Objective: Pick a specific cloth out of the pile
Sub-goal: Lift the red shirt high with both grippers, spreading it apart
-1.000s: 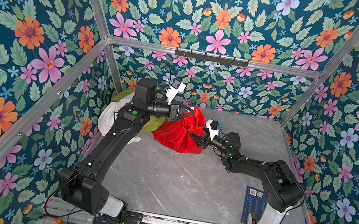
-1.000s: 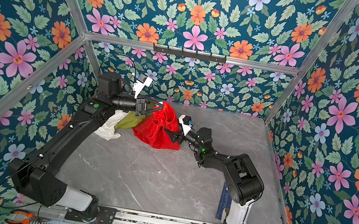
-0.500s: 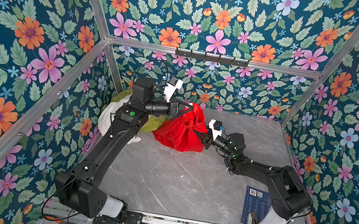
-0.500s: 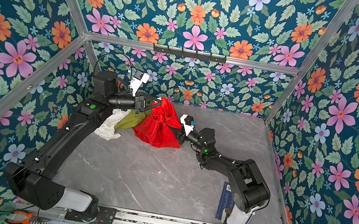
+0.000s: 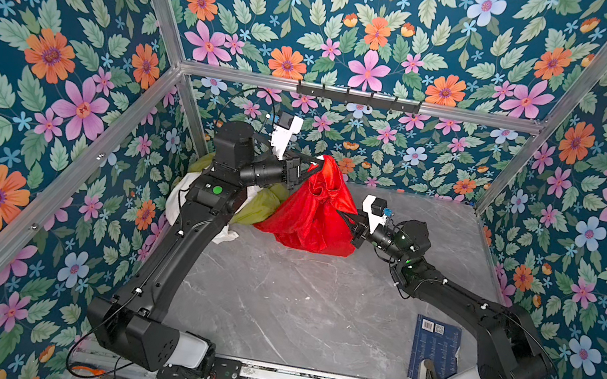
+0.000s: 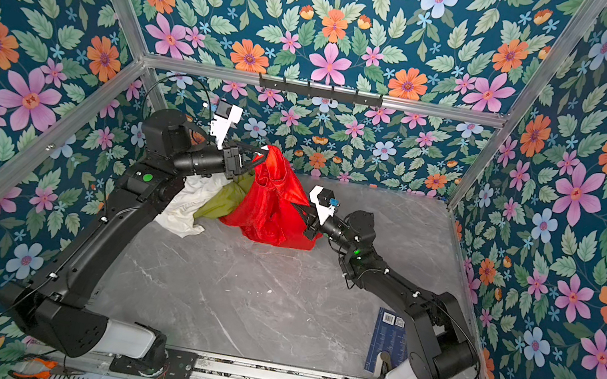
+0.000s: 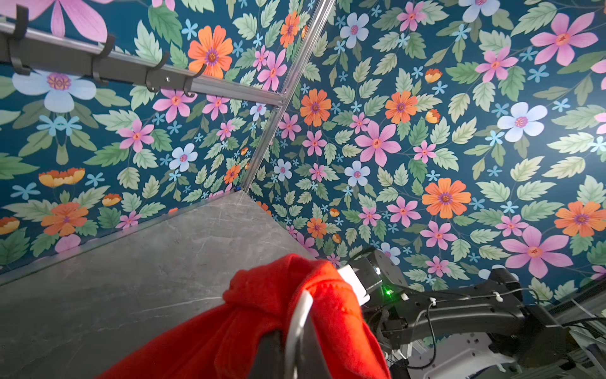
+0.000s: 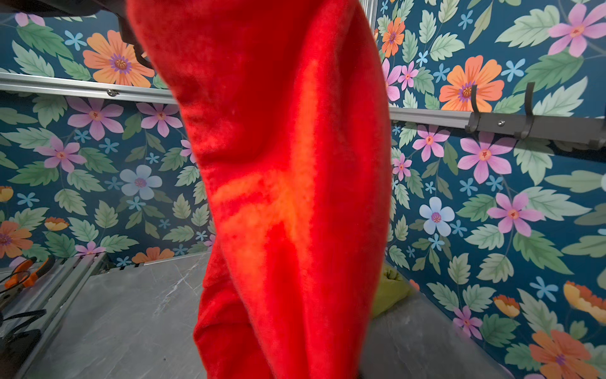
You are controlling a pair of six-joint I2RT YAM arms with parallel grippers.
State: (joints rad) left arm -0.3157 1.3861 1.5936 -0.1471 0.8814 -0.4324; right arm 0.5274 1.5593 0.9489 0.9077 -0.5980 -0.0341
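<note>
The red cloth [image 5: 310, 213] [image 6: 268, 209] hangs like a tent over the far left part of the grey marbled bench [image 5: 293, 307]. Its peak is lifted well clear of the surface and its lower folds rest on the bench. The left hand [image 5: 308, 164] [image 6: 257, 156] is clenched on that peak. In the left wrist view the cloth [image 7: 262, 328] bunches and drapes over one of its fingers [image 7: 296, 328]. The right hand [image 5: 348, 218] [image 6: 297, 209] reaches in low from the right side and is closed on the cloth's right-hand edge, which is drawn out to a point at its tips. The right wrist view is mostly filled by a hanging fold of the cloth [image 8: 288, 164], so the fingers themselves cannot be seen there. The pile [image 6: 202, 202] lies just beside the cloth on its left, against the left wall and partly under the left arm. It is made of a crumpled white fabric [image 5: 175, 201] [image 6: 184, 211] and an olive-green fabric [image 5: 265, 203] [image 6: 221, 201] [image 8: 390, 288], and the olive-green one touches the red folds. Whether any of the cloth is tucked beneath the pile cannot be told. A blue booklet [image 5: 434, 348] lies flat near the right arm's base, well apart from the fabrics. A dark hook rail [image 5: 358, 97] runs along the back wall.
</note>
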